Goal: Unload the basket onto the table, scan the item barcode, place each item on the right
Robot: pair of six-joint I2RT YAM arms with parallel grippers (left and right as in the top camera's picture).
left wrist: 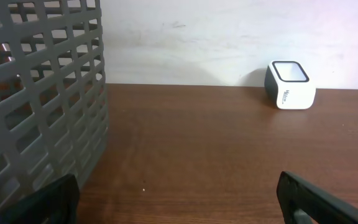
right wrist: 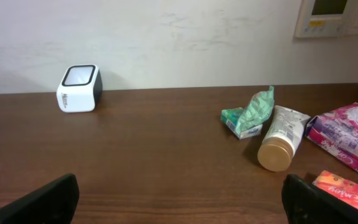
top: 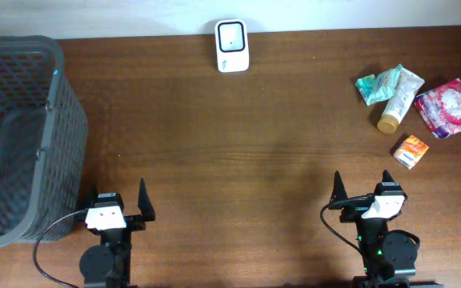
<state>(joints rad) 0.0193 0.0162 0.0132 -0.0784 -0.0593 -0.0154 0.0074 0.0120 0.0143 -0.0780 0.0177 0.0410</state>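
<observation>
Over on the far right of the desk [top: 238, 144] is where your items sit, in a loose bunch: a teal pouch [top: 368, 86], a white tube [top: 398, 98] with a tan cap lying right up against it, a pink packet [top: 452, 109] just beside the tube, and a small orange box [top: 411, 150] a bit nearer the arms, apart from the rest. You can't read a barcode on any of them from these views.

Your scanner [top: 232, 46], the little white one with the dark window on top, stands at the back edge by the wall, roughly mid-desk and well apart from the items. A grey mesh basket [top: 54, 96] takes up the left side.

Both arms are at the near edge, with the right jaws on the items' side and the left jaws just beside the basket. Both sets are spread wide open, and neither is gripping or touching anything. From the right wrist view you're looking across at the tube's cap end, with the scanner off to the left.
</observation>
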